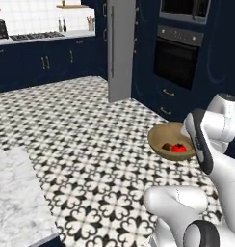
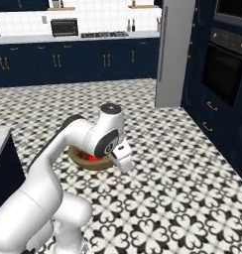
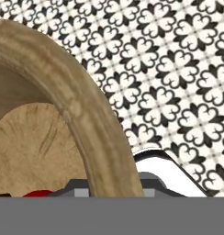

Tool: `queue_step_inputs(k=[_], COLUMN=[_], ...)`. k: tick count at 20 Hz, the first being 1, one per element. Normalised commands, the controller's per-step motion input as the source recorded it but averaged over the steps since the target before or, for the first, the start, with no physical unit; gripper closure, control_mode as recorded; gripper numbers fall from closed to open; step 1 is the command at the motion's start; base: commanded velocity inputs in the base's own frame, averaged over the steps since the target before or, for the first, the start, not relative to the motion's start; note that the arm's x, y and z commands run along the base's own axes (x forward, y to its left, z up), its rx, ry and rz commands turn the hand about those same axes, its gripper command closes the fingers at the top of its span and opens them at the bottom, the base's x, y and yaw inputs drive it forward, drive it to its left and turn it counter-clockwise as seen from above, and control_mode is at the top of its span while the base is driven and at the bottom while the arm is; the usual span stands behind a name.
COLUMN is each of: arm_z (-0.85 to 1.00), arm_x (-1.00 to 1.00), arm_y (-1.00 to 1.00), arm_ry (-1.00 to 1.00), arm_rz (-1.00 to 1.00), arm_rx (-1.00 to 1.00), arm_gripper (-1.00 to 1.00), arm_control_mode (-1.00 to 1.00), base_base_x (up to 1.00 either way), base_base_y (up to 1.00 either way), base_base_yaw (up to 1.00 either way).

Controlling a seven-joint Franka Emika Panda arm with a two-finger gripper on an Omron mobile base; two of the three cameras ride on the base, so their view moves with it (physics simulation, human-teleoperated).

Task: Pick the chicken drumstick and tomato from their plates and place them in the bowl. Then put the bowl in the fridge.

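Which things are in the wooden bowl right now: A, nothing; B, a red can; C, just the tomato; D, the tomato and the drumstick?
D: in the left base view the bowl holds the red tomato beside the brown drumstick.

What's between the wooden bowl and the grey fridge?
Bare patterned floor tile lies between the round light-brown wooden bowl and the tall grey steel fridge, in the left base view.

Two base cameras look forward and down from behind the arm, one each side. Both see the bowl (image 1: 170,140). The hand camera sits very close to its rim.
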Motion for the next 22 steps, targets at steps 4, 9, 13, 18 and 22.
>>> queue_step_inputs(k=[4, 9, 13, 18, 22], arm_z=[0.00, 0.00, 0.00, 0.00, 0.00], arm_x=[0.00, 0.00, 0.00, 0.00, 0.00], arm_y=[0.00, 0.00, 0.00, 0.00, 0.00], arm_ry=[0.00, 0.00, 0.00, 0.00, 0.00], arm_rz=[0.00, 0.00, 0.00, 0.00, 0.00], arm_rx=[0.00, 0.00, 0.00, 0.00, 0.00], arm_gripper=[1.00, 1.00, 1.00, 1.00, 1.00], arm_control_mode=[1.00, 1.00, 1.00, 1.00, 1.00], base_base_x=[1.00, 1.00, 1.00, 1.00, 1.00], base_base_y=[-0.20, -0.22, -0.44, -0.36, -0.21], base_base_yaw=[0.39, 0.37, 0.16, 0.01, 0.03])
